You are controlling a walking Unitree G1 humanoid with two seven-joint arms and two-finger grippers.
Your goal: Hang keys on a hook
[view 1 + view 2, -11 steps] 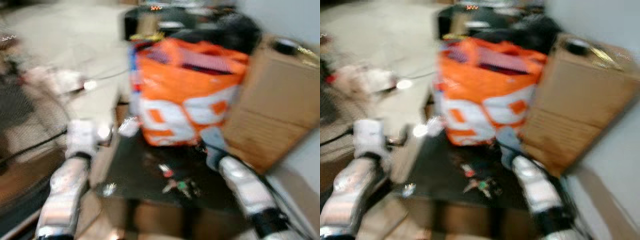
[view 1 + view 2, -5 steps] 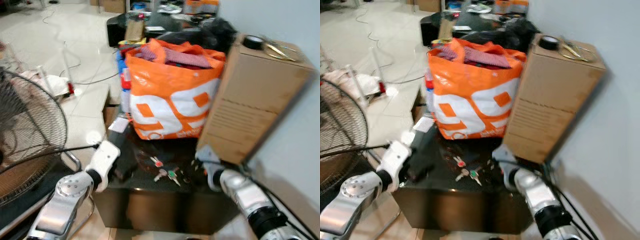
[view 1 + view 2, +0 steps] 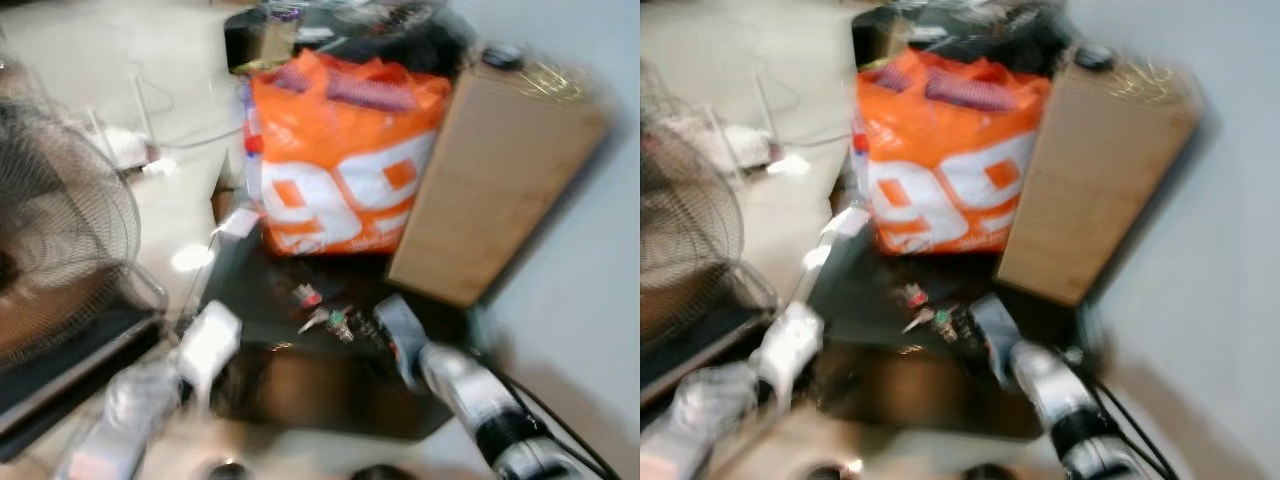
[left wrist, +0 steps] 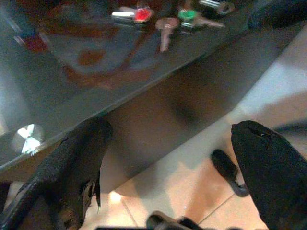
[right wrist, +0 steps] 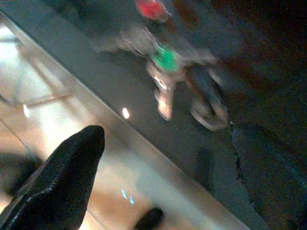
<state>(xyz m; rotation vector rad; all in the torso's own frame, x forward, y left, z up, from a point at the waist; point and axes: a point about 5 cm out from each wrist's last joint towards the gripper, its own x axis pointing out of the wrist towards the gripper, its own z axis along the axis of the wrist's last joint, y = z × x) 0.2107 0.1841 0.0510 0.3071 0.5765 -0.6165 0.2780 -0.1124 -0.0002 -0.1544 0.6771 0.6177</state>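
Right pincer point(image 5: 168, 158) hovers, fingers spread, near keys point(image 5: 165, 76).

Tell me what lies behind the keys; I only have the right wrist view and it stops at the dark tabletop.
Observer: An orange and white bag stands on the black table behind the keys.
Operator: Give me what is beside the bag.
Observer: A tall cardboard box leans next to it, on the robot's right.
Operator: Report the left gripper.
Observer: The left gripper hangs open just past the table's front edge, with floor tiles under it.
Operator: Say what is on my far left.
Observer: A wire-cage fan stands on the floor there.
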